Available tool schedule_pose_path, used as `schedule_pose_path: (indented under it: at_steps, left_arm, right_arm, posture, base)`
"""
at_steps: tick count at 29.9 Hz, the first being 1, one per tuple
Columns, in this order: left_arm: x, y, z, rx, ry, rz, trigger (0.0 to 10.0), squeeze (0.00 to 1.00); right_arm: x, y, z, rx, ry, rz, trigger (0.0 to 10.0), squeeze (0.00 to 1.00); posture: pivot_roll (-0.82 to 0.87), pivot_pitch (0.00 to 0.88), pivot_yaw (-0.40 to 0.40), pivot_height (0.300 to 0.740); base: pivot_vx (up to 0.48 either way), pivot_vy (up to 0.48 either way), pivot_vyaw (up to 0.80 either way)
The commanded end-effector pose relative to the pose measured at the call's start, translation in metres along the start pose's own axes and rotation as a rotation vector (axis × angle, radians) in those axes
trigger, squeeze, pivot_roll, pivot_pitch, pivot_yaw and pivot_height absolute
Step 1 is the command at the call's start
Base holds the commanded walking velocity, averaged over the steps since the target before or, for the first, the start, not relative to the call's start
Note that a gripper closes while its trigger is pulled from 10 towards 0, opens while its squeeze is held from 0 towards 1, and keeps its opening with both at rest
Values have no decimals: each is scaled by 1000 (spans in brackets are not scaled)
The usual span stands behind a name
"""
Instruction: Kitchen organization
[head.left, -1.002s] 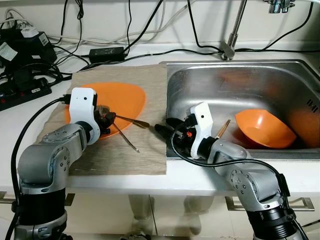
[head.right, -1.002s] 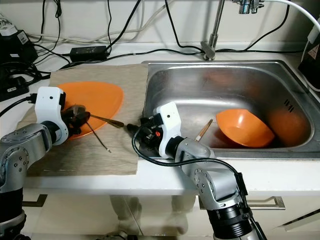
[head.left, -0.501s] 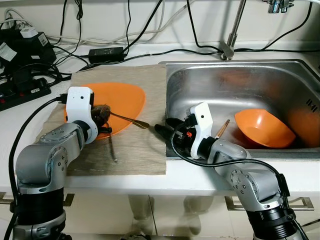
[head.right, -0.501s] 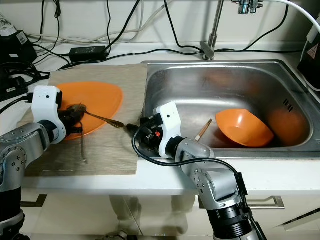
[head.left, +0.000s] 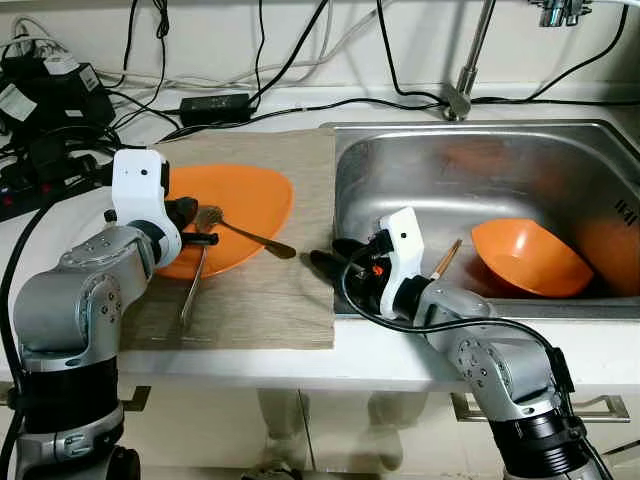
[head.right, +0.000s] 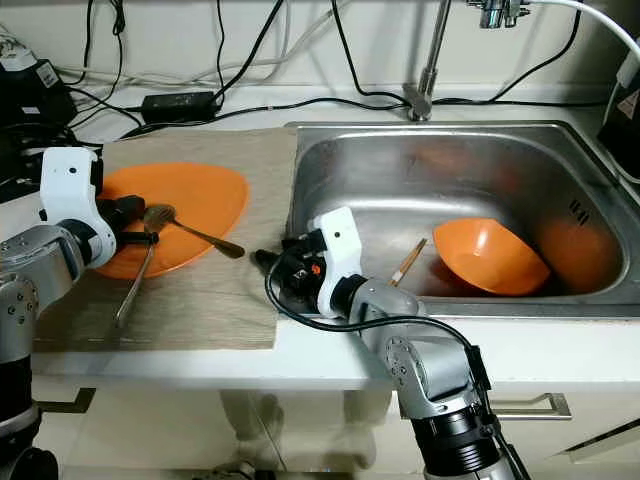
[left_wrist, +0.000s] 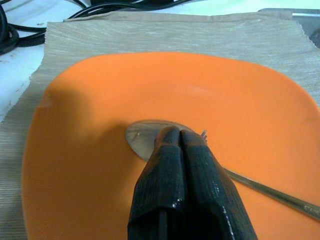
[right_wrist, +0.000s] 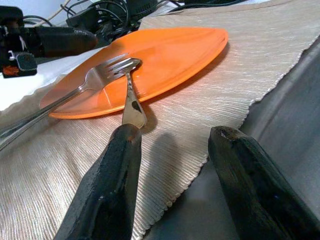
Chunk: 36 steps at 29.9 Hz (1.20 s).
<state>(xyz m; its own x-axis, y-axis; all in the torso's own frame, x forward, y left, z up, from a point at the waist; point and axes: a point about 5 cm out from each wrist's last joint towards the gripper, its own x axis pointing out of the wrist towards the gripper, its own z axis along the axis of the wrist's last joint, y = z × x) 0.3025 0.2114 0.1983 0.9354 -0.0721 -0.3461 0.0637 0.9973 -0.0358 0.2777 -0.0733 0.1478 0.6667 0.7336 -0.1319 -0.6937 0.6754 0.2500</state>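
An orange plate (head.left: 245, 195) lies on a beige mat (head.left: 270, 290) left of the sink. A spoon (head.left: 190, 295) and a fork (head.left: 250, 238) rest with their heads on the plate. My left gripper (head.left: 198, 225) hovers over the plate's left part, shut on nothing; the spoon's bowl (left_wrist: 142, 140) lies past the fingertips (left_wrist: 172, 137), and the fork's handle trails over the front rim onto the mat. The spoon's handle (right_wrist: 132, 102) points at my right gripper (head.left: 335, 258), which stands open at the sink's left rim, nothing between its fingers (right_wrist: 112, 170).
The steel sink (head.left: 420, 180) holds an orange bowl (head.left: 530, 258) and a wooden stick (head.left: 445, 258). A faucet (head.left: 465, 70) stands behind it. Power strips, a black adapter (head.left: 213, 105) and many cables crowd the counter's back left.
My left gripper has drawn back to the left over the plate. The fork's handle has swung from pointing front-right to pointing at the front edge. The right arm has stayed put.
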Motion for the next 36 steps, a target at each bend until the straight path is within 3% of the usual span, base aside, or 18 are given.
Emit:
schedule_pose_path:
  at_steps: [1,2,3,4,5,13,21,30,31,36]
  left_arm:
    - [0,3,2,40,1,13,0,0]
    - [0,4,2,55,6,26,4549,0]
    - [0,6,2,65,9,40,10000,0]
    - [0,6,2,65,9,40,10000,0]
    - [0,7,4,77,3,45,10000,1000]
    - [-2,2,5,101,1,15,10000,1000]
    - [4,-3,-19,115,61,-21,10000,1000]
    - [4,-3,-19,117,67,-25,10000,1000]
    - [4,-4,-20,118,72,-26,10000,0]
    - [4,-4,-21,122,74,-30,10000,0]
  right_arm:
    - [0,-1,0,2,-8,-6,10000,0]
    - [0,-1,0,3,-7,-6,10000,0]
    - [0,-1,0,3,-7,-6,10000,0]
    - [0,-1,0,3,-7,-6,10000,0]
    - [0,-1,-1,3,-6,-7,10000,0]
    - [0,-2,-2,3,-3,-8,10000,0]
    - [1,-1,-3,3,0,-15,10000,0]
    - [-1,-2,-3,4,3,-20,10000,0]
    - [-1,-2,-3,4,4,-20,10000,0]
    - [-1,-2,-3,4,5,-18,10000,0]
  posture:
    - [40,7,88,740]
    - [40,7,88,740]
    - [40,7,88,740]
    - [40,7,88,740]
    - [41,8,88,740]
    - [42,11,88,740]
    - [33,14,89,740]
    - [28,15,90,740]
    - [29,15,90,740]
    - [31,15,89,740]
  base:
    - [0,0,0]
    - [0,0,0]
    - [0,0,0]
    - [0,0,0]
    - [0,0,0]
    - [0,0,0]
    - [0,0,0]
    - [0,0,0]
    - [0,0,0]
    - [0,0,0]
